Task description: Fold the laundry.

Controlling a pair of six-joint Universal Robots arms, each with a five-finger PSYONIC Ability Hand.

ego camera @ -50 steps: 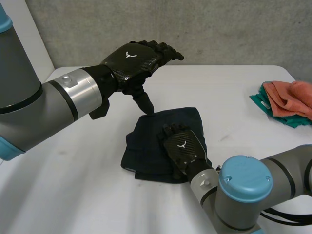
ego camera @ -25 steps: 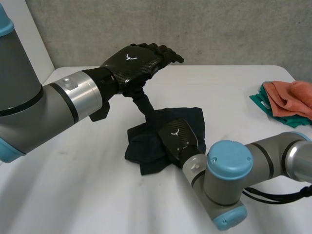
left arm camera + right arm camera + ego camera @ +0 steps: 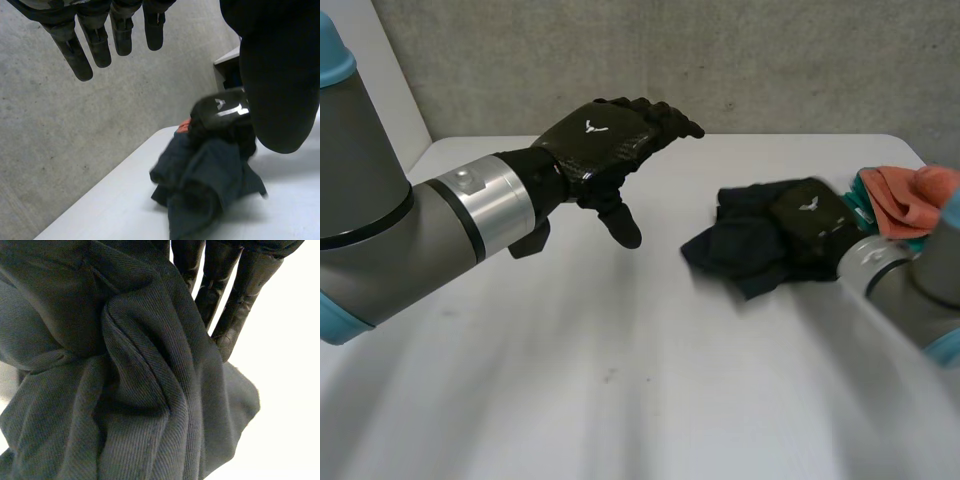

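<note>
Dark cloth (image 3: pixel 735 250) looked soft, light and floppy, bunched up tight in the right hand (image 3: pixel 808 225); left hand (image 3: pixel 605 140) hung open over the counter (image 3: pixel 620 350). I'd grab a corner.

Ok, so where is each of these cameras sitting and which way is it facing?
Head view: between and behind the arms, looking down at the white table; both arms show, left hand raised, right hand on the dark cloth.
Left wrist view: on the left wrist, looking past its open fingers and thumb at the grey wall.
Right wrist view: on the right wrist, looking along its own hand at the bunched cloth.
Shared: all show the dark cloth; head and left wrist views both show the right hand.
</note>
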